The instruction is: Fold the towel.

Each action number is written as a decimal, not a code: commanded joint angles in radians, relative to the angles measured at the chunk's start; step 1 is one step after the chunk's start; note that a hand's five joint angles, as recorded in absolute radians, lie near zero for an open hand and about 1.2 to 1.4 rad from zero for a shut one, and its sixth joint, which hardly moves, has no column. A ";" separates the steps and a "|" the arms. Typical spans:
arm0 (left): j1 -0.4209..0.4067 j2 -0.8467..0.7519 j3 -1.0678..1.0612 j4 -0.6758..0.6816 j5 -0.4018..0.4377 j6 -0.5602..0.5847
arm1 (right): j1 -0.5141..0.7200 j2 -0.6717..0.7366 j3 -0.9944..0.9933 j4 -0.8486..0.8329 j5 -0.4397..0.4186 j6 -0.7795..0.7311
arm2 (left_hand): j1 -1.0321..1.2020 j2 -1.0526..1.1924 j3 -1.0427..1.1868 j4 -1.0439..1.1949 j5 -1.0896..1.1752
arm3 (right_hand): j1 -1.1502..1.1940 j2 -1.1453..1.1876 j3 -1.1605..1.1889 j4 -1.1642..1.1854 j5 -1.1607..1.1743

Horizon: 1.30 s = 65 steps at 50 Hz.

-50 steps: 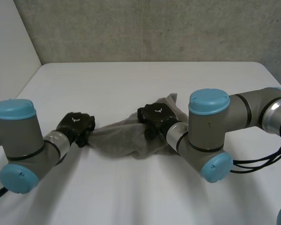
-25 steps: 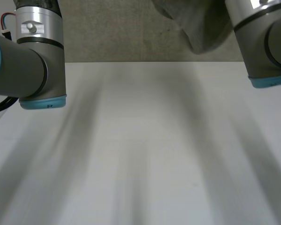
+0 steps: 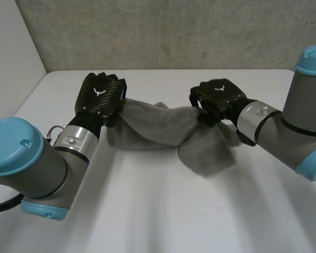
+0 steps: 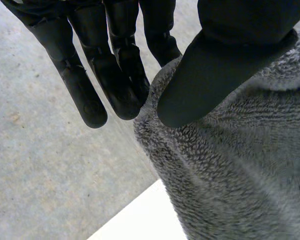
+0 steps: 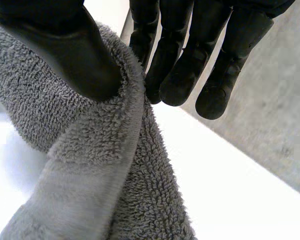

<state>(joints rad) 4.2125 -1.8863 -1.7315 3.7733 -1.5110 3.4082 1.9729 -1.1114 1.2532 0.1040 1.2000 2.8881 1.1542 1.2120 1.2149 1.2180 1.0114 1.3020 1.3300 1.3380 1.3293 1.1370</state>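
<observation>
I'm pinching the towel (image 3: 158,126) at each end with left hand (image 3: 99,97) and right hand (image 3: 217,97) — aiming to spread it level and taut.

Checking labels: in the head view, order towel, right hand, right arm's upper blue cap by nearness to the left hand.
1. towel: pinched in the left hand.
2. right hand: holding the towel's other end.
3. upper blue cap: at the far right.
</observation>
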 commanded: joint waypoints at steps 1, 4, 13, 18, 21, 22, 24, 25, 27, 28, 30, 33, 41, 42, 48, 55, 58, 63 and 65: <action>0.007 0.082 0.020 -0.124 -0.035 0.046 | -0.022 -0.028 -0.032 0.195 0.000 -0.069 | 0.242 0.184 0.181 0.178 0.210 | 0.094 0.066 0.058 0.067 0.085; 0.011 0.121 0.023 -0.142 -0.047 0.046 | -0.035 -0.077 -0.049 0.256 0.001 -0.117 | 0.242 0.184 0.181 0.178 0.210 | 0.094 0.066 0.058 0.067 0.085; 0.014 0.360 0.017 -0.132 -0.089 0.008 | -0.091 -0.322 -0.064 0.286 -0.004 -0.119 | 0.242 0.184 0.181 0.178 0.210 | 0.094 0.066 0.058 0.067 0.085; 0.007 0.374 0.020 -0.139 -0.078 -0.021 | -0.094 -0.370 -0.066 0.304 -0.028 -0.122 | 0.242 0.184 0.181 0.178 0.210 | 0.094 0.066 0.058 0.067 0.085; 0.003 0.346 0.017 -0.138 -0.075 -0.021 | -0.101 -0.345 -0.074 0.339 -0.063 -0.127 | 0.242 0.184 0.181 0.178 0.210 | 0.094 0.066 0.058 0.067 0.085; 0.003 0.301 0.023 -0.142 -0.072 -0.020 | -0.101 -0.344 -0.074 0.339 -0.063 -0.127 | 0.242 0.184 0.181 0.178 0.210 | 0.094 0.066 0.058 0.067 0.085; 0.004 0.242 0.033 -0.144 -0.071 -0.015 | -0.114 -0.245 -0.095 0.352 -0.088 -0.131 | 0.242 0.184 0.181 0.178 0.210 | 0.094 0.066 0.058 0.067 0.085; 0.001 0.187 0.050 -0.144 -0.071 -0.012 | -0.114 -0.245 -0.095 0.352 -0.088 -0.132 | 0.242 0.184 0.181 0.178 0.210 | 0.094 0.066 0.058 0.067 0.085; 0.001 0.132 0.070 -0.145 -0.071 -0.007 | -0.100 -0.153 -0.132 0.350 -0.088 -0.130 | 0.242 0.184 0.181 0.178 0.210 | 0.094 0.066 0.058 0.067 0.085; 0.001 0.083 0.099 -0.147 -0.071 -0.001 | -0.100 -0.153 -0.132 0.350 -0.088 -0.130 | 0.242 0.184 0.181 0.178 0.210 | 0.094 0.066 0.058 0.067 0.085; 0.003 0.031 0.133 -0.147 -0.071 0.005 | -0.091 -0.108 -0.152 0.350 -0.082 -0.132 | 0.242 0.184 0.181 0.178 0.210 | 0.094 0.066 0.058 0.067 0.085; 0.006 -0.060 0.216 -0.149 -0.071 0.023 | -0.080 0.001 -0.204 0.348 -0.093 -0.132 | 0.242 0.184 0.181 0.178 0.210 | 0.094 0.066 0.058 0.067 0.085; 0.011 -0.172 0.495 -0.126 -0.080 0.053 | -0.074 0.136 -0.420 0.146 0.003 -0.119 | 0.242 0.184 0.181 0.178 0.210 | 0.094 0.066 0.058 0.067 0.085; 0.011 -0.172 0.495 -0.126 -0.080 0.053 | -0.075 0.118 -0.407 0.011 0.051 -0.115 | 0.242 0.184 0.181 0.178 0.210 | 0.094 0.066 0.058 0.067 0.085; -0.006 -0.066 0.509 0.066 -0.136 0.046 | -0.081 -0.179 -0.188 -0.375 0.128 -0.069 | 0.242 0.184 0.181 0.178 0.210 | 0.094 0.066 0.058 0.067 0.085; -0.016 0.035 0.299 0.135 -0.150 0.051 | -0.091 -0.166 -0.118 -0.207 0.018 -0.044 | 0.242 0.184 0.181 0.178 0.210 | 0.094 0.066 0.058 0.067 0.085; -0.019 0.032 0.251 0.117 -0.147 0.057 | -0.091 -0.134 -0.080 -0.103 -0.025 -0.059 | 0.242 0.184 0.181 0.178 0.210 | 0.094 0.066 0.058 0.067 0.085; -0.020 -0.037 0.080 0.042 -0.091 0.063 | -0.092 -0.073 -0.001 -0.064 -0.025 -0.118 | 0.242 0.184 0.181 0.178 0.210 | 0.094 0.066 0.058 0.067 0.085; -0.022 -0.063 0.051 0.026 -0.078 0.065 | -0.092 -0.057 0.034 -0.066 -0.027 -0.133 | 0.242 0.184 0.181 0.178 0.210 | 0.094 0.066 0.058 0.067 0.085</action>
<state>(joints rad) 4.1929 -1.8707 -1.5560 3.8646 -1.6370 3.4667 1.8809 -1.2293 1.2120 0.0020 1.1794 2.8067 1.1542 1.2146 1.2154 1.2184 1.0183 1.3255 1.3364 1.3386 1.3294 1.1804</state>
